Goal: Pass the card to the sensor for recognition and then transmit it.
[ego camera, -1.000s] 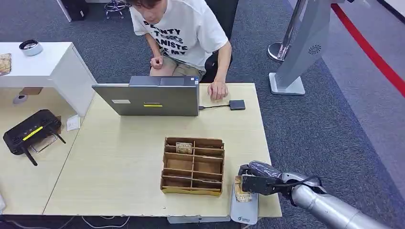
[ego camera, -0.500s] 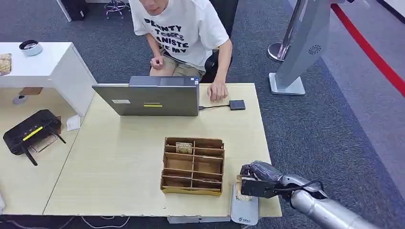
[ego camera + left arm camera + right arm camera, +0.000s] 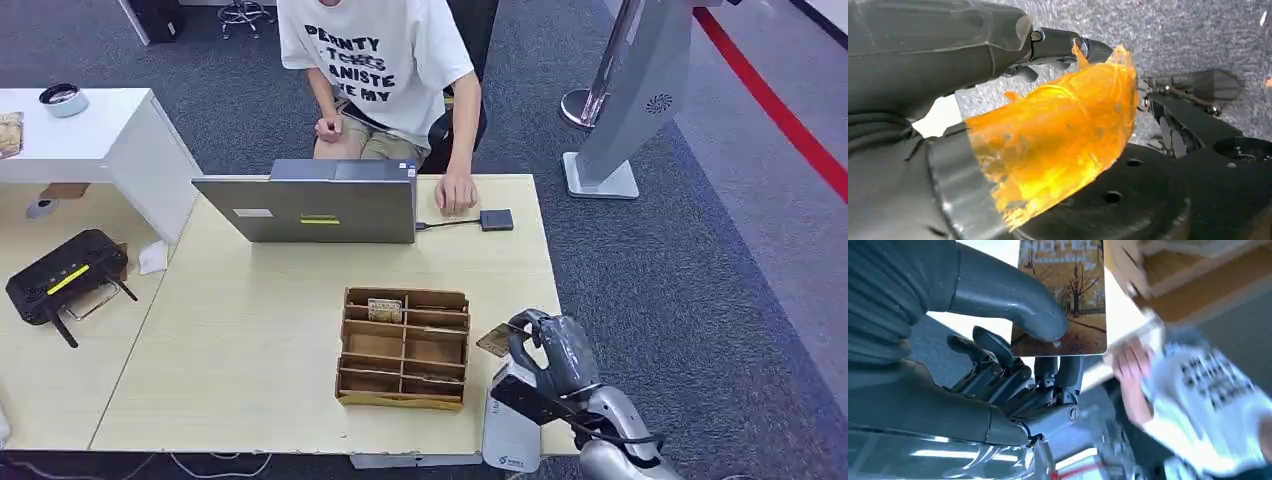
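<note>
Right hand (image 3: 550, 355), raised above the near right corner of the light wooden table (image 3: 250, 340); thumb and fingers (image 3: 1048, 325) pinch a hotel key card (image 3: 494, 342) printed with an autumn tree scene, held in the air just right of the cardboard compartment organizer (image 3: 404, 348). Below the hand, a grey-white card sensor (image 3: 510, 435) lies at the table's near edge. The left hand (image 3: 938, 75) carries an orange translucent film; its fingers are open. Farther back, an open laptop (image 3: 310, 205) with a cabled dark adapter (image 3: 496, 220); behind it a seated person (image 3: 385, 75), one hand on the table.
</note>
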### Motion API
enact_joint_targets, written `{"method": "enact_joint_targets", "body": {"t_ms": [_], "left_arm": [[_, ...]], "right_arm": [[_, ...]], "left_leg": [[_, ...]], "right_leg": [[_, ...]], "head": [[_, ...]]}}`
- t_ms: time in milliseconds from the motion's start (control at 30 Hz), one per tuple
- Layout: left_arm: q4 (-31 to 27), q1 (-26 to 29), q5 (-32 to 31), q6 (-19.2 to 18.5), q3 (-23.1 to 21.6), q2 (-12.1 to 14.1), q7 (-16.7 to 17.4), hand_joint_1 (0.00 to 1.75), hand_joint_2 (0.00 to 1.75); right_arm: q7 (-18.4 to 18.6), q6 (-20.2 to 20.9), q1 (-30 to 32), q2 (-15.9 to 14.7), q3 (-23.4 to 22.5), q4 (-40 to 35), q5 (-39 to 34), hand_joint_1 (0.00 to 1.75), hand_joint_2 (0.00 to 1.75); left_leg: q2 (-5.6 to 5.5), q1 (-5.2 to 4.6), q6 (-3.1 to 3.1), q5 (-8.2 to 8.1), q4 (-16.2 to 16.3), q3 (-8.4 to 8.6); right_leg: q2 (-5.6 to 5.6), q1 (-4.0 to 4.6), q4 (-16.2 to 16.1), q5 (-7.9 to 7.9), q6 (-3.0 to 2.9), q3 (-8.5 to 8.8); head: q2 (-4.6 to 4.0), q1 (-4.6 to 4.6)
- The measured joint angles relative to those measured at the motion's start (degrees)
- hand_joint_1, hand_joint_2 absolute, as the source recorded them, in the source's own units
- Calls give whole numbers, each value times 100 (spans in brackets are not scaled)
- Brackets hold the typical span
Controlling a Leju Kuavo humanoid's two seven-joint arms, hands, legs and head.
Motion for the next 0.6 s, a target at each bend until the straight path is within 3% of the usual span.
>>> {"method": "enact_joint_targets", "body": {"t_ms": [267,600], "left_arm": [[118,161,31,-179,57,216,-183,0,0],[234,166,52,-135,57,302,-251,0,0]], "right_arm": [[-301,-604,450,423,-657,-578,321,175,175],[-476,-1147,579,686,-924,-948,715,175,175]], "left_leg": [[0,0,2,-2,0,-2],[1,-3,2,-2,0,0]], "right_leg": [[-1,-4,0,-1,3,0],[1,-3,0,0,2,0]], "head": [[0,2],[0,0]]}}
